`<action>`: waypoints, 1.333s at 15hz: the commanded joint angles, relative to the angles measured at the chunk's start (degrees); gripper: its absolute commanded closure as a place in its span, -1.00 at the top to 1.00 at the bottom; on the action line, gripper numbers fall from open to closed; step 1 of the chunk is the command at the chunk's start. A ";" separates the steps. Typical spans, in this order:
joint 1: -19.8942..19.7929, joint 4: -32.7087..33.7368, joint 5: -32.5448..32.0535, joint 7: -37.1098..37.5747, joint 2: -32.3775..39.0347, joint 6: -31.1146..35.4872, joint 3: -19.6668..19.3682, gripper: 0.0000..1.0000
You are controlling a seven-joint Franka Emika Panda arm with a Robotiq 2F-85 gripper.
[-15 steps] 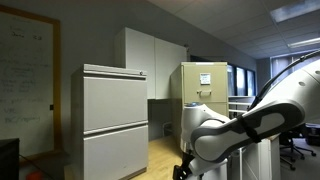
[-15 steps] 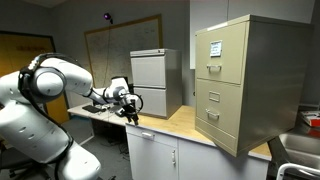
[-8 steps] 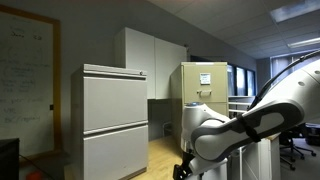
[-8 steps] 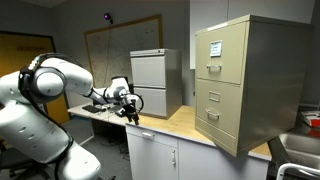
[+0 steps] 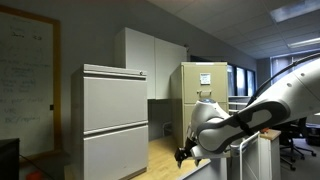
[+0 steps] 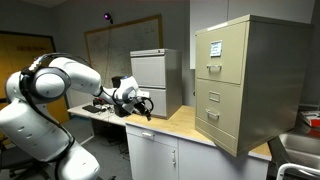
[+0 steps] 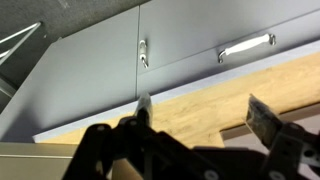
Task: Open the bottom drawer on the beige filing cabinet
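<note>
The beige filing cabinet (image 6: 240, 80) stands on the right end of a wooden counter; it also shows in an exterior view (image 5: 205, 82), where my arm hides its lower part. Its bottom drawer (image 6: 216, 126) is shut, with a small handle below its middle. My gripper (image 6: 143, 104) hovers over the counter between the grey cabinet and the beige cabinet, well short of the drawer. It also shows in an exterior view (image 5: 184, 153). In the wrist view the gripper (image 7: 203, 118) is open and empty, with the wooden counter between its fingers.
A wider pale grey cabinet (image 6: 155, 78) stands on the wooden counter (image 6: 175, 125) behind my gripper, large in an exterior view (image 5: 115, 120). A tall white cupboard (image 5: 150, 55) stands at the back. Grey cupboard doors (image 7: 90, 70) with handles sit under the counter.
My arm has swung toward the beige cabinet. The gripper has moved along the counter, away from the grey cabinet's left side. The drawer has not moved.
</note>
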 commanded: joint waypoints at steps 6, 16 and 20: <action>-2.69 0.02 9.90 -11.01 6.06 21.38 -14.65 1.00; 6.87 1.34 27.45 -24.54 8.62 27.92 -30.18 1.00; 6.81 1.03 27.38 -24.50 8.68 27.92 -29.91 1.00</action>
